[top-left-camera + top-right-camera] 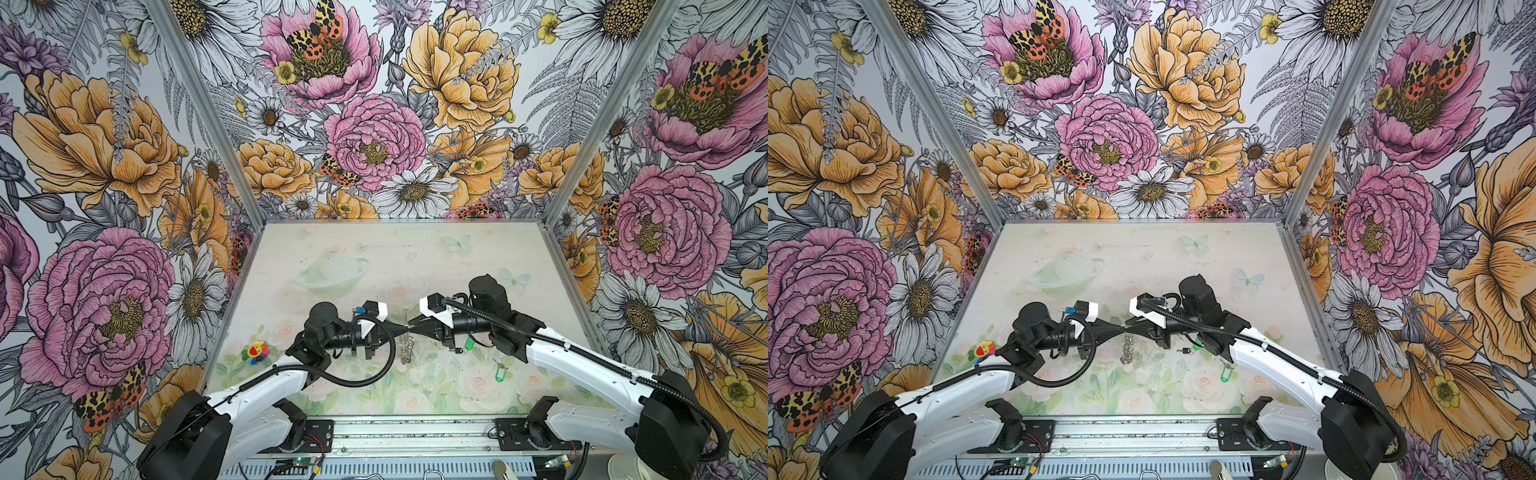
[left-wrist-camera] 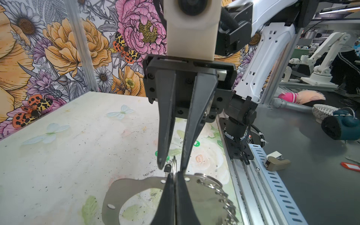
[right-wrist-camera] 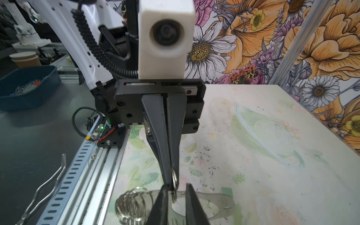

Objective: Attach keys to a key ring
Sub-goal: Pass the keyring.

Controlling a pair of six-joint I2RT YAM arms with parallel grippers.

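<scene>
The key ring (image 2: 136, 187) is a grey horseshoe plate edged with silver wire rings (image 3: 132, 204). It hangs above the mat at mid-table in both top views (image 1: 408, 347) (image 1: 1126, 351). My left gripper (image 2: 175, 174) is shut on one wire ring (image 3: 174, 178) at the plate's edge. My right gripper (image 3: 176, 186) meets it tip to tip (image 1: 411, 328). It is open, its fingers either side of that ring. The keys lie on the mat to the right. One green tag (image 1: 468, 344) with its dark key (image 1: 457, 351) sits under the right arm, and another green tag (image 1: 500, 374) lies nearer the front.
A rainbow flower toy (image 1: 255, 352) lies on the mat at the left. Flowered walls enclose the table on three sides. A metal rail (image 1: 415, 432) runs along the front edge between the two arm bases.
</scene>
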